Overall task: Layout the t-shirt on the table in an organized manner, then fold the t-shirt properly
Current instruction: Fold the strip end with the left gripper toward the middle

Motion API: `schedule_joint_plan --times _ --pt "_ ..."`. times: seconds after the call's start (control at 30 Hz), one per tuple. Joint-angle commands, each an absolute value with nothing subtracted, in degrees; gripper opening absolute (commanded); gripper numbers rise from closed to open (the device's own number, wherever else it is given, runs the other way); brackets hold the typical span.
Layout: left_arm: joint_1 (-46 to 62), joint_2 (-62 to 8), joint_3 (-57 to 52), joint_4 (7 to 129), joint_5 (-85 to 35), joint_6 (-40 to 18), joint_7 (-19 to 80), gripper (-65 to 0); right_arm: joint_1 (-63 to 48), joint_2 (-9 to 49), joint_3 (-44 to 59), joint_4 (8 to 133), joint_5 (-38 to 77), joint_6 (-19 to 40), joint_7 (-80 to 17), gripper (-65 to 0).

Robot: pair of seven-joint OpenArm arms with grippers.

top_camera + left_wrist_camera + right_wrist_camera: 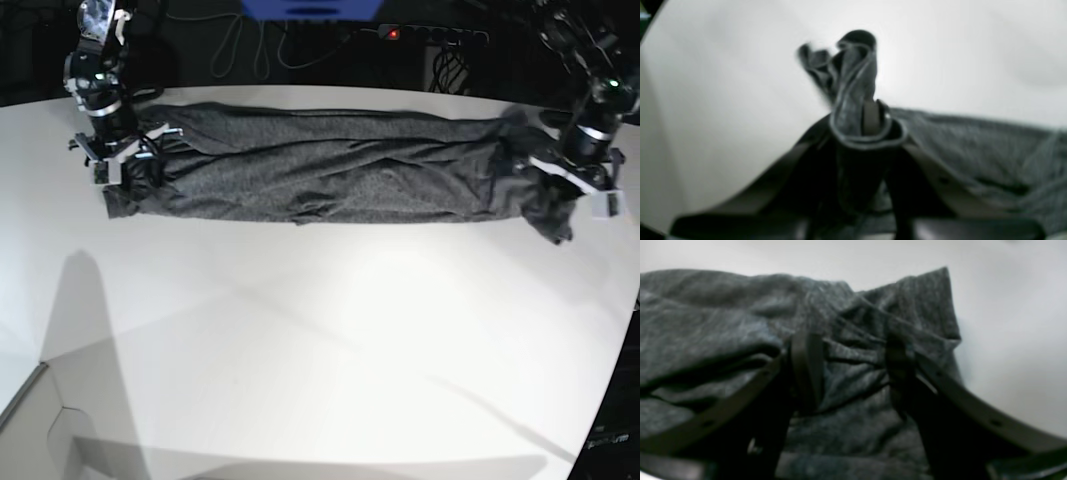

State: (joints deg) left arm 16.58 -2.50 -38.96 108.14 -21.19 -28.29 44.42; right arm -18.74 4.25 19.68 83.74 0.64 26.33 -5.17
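our left gripper is clenched on a bunched end of the dark heather-grey knit t-shirt. our right gripper stands spread, its fingers pressed into the shirt's other end. the shirt lies stretched in a long band across the far side of the smooth white table.

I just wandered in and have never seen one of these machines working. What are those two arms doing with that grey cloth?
Two robot arms are handling a dark grey t-shirt, which lies as a long, rumpled band across the far side of a white table. The left gripper is shut on a bunched end of the fabric. The right gripper sits at the other end with its jaws apart, fabric between them. The shirt is neither laid flat nor folded yet.
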Motion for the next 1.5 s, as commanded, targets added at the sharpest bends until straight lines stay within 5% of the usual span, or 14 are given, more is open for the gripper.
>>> schedule_joint_plan --times 0.0,0.2,0.47,0.7,1.23,1.47 --pt "16.48 -1.80 -37.93 109.93 -20.18 -28.53 42.51 -64.8 -18.95 4.44 19.65 84.18 0.04 26.68 -6.73 -33.9" --pt "16.13 7.16 -31.34 112.04 -5.49 -28.53 42.42 -64.8 -19.03 3.30 19.65 84.18 0.04 26.68 -6.73 -33.9" --pt "19.56 9.00 -15.16 114.33 3.74 -28.35 42.42 -64.8 -19.12 2.51 19.65 84.18 0.04 26.68 -6.73 -33.9" --pt "19.47 9.00 -6.99 114.33 4.97 -16.22 42.33 -64.8 -20.26 2.51 18.59 84.18 0.04 26.68 -6.55 -33.9" --pt "16.40 5.32 13.32 111.60 5.14 -0.57 42.33 -64.8 -20.35 2.51 18.33 84.18 0.04 26.68 -6.64 -33.9" --pt "14.81 5.32 16.22 109.23 5.49 1.89 42.33 -64.8 -20.35 2.51 18.33 84.18 0.04 26.68 -6.64 -33.9"
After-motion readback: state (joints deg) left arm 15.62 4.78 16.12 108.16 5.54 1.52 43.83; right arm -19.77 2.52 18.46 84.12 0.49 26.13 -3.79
